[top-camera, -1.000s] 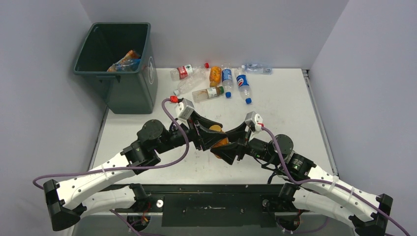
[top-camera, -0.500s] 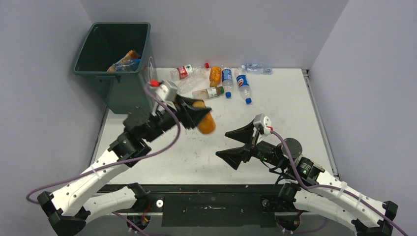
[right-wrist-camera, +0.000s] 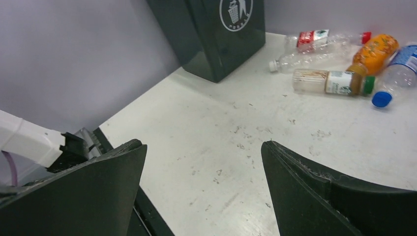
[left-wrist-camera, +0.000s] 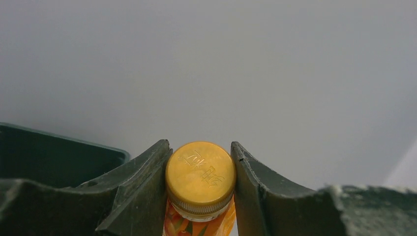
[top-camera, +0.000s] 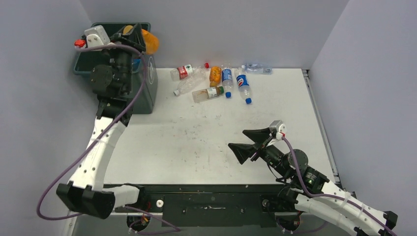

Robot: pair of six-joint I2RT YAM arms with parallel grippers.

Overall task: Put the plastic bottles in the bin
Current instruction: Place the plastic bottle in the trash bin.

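An orange bottle [top-camera: 149,42] with a gold cap [left-wrist-camera: 200,173] is clamped in my left gripper [top-camera: 136,35], which is shut on it and raised over the right rim of the dark green bin [top-camera: 143,96]. The left wrist view looks along the cap between the two fingers, with a bin corner [left-wrist-camera: 115,153] at the left. Several plastic bottles lie on the table to the right of the bin: a red-labelled one [top-camera: 184,72], an orange one [top-camera: 215,76] and a blue-labelled one [top-camera: 243,85]. My right gripper [top-camera: 237,139] is open and empty, well above the table's near right part.
The right wrist view shows the bin's sticker side [right-wrist-camera: 216,39] and the bottles [right-wrist-camera: 334,81] beyond bare white table [right-wrist-camera: 236,142]. Grey walls close in the back and both sides. The table's near edge [right-wrist-camera: 118,147] runs just under my right gripper's left finger.
My left arm has swung the orange bottle from mid-table up to the bin's rim. My right gripper opened, let go of that bottle and drew back to the right.
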